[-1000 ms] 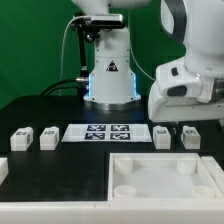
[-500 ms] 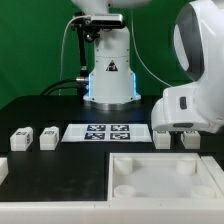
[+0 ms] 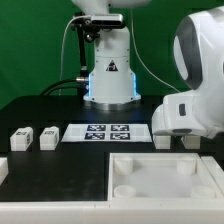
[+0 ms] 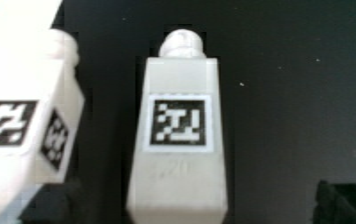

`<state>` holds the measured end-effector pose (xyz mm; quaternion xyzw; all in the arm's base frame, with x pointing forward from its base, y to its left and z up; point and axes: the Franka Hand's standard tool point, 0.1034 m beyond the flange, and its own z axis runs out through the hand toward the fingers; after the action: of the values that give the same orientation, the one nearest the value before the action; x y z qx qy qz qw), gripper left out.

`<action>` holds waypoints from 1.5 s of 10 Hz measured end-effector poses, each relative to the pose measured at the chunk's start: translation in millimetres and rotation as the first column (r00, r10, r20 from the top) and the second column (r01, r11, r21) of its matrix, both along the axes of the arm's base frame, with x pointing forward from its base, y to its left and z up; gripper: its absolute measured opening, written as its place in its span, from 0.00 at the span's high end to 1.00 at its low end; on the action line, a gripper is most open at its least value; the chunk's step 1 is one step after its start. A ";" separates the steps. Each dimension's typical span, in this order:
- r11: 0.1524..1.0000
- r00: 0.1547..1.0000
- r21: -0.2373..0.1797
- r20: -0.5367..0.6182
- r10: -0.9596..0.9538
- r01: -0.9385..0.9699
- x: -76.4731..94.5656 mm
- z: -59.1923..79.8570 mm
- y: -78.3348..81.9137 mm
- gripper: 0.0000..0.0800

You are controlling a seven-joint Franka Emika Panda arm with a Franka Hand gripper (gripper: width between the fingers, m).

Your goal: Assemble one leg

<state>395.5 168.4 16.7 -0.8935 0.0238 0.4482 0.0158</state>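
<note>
In the wrist view a white leg (image 4: 180,130) lies straight below me, its square tag facing up and its rounded tip pointing away. A second tagged leg (image 4: 33,110) lies beside it. My gripper (image 4: 193,208) is open and straddles the near end of the centre leg, with a dark fingertip (image 4: 344,205) showing well clear of it. In the exterior view the arm's white hand (image 3: 190,112) hangs low over the right pair of legs. Both legs of the pair (image 3: 163,137) show, with their tops partly hidden.
Two more legs (image 3: 20,139) (image 3: 48,137) lie at the exterior view's left. The marker board (image 3: 105,132) lies in the middle, in front of the robot base (image 3: 110,75). A large white tray-like part (image 3: 200,188) with raised rims lies at the front.
The hand has come down, now covering more of the right pair of legs. The parts have not moved.
</note>
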 end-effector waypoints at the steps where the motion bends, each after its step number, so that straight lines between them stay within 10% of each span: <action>1: 1.000 1.000 -0.001 -0.007 0.002 -0.002 -2.6 -3.0 1.1 0.19; 4: 1.000 1.000 -0.001 -0.014 0.005 -0.005 -5.1 -5.3 0.9 0.19; 8: 1.000 1.000 0.000 -0.014 0.006 -0.006 -5.1 -5.2 0.9 0.64; 14: 1.000 1.000 0.003 -0.013 0.008 -0.008 -2.5 -2.5 -1.5 0.64; 15: 0.999 0.999 0.024 -0.013 0.048 -0.048 14.0 21.3 -16.3 0.64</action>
<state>409.5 152.0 38.0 -0.8904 -0.0030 0.4549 0.0155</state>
